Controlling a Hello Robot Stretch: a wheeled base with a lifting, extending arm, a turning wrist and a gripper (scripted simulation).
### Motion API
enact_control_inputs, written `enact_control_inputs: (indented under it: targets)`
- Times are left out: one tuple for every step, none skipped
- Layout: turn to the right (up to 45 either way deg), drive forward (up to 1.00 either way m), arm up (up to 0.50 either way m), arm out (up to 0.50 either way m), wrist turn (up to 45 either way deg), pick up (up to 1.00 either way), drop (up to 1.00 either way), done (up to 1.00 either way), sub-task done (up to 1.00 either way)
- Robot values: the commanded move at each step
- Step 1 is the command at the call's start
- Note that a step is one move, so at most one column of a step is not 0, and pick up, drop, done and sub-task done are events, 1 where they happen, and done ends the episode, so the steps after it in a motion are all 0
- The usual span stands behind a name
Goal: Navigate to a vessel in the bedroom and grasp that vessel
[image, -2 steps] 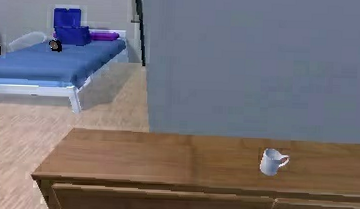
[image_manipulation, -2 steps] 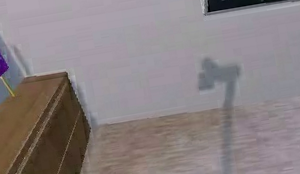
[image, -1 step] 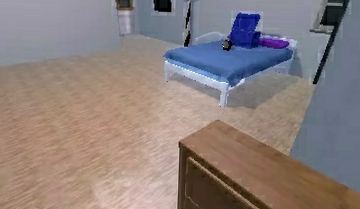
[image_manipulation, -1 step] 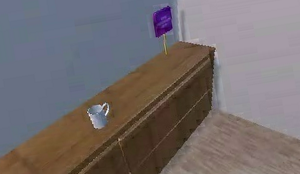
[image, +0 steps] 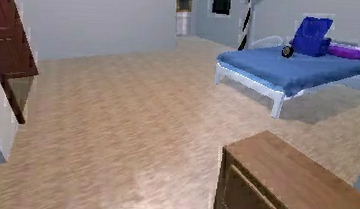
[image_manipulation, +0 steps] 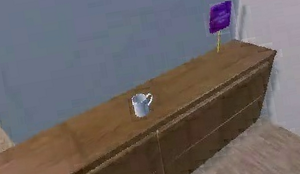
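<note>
Vessel first: a small pale mug (image_manipulation: 141, 105) stands upright on the long wooden desk (image_manipulation: 77, 146). It sits about midway along the top and roughly mid-depth, with bare wood all round it. Its handle seems to stick out toward the arm side view's right. A purple sign on a thin stick (image_manipulation: 220, 17) stands well apart from it, near the desk's far end by the wall corner.

In the forward view a bed (image: 279, 74) with a blue cover marks the room as the bedroom. The wooden corner (image: 285, 181) at the lower right is probably the same desk.

The mug looks like glazed ceramic. I would expect it to be light, rigid, smooth enough to slip, and likely to chip or break if it is tipped off the edge. The round body is the safest place to take hold, across its middle and below the rim, on the sides clear of the handle. The handle itself looks too small and thin to trust. A level approach should keep it from being nudged along the wood.

The tool's state cannot be told from these pictures.
</note>
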Motion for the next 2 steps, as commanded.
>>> enact_control_inputs:
  targets:
    - [45.0,0.0,0.0,0.0,0.0,0.0,0.0,0.0,0.0]
    - [30.0,0.0,0.0,0.0,0.0,0.0,0.0,0.0,0.0]
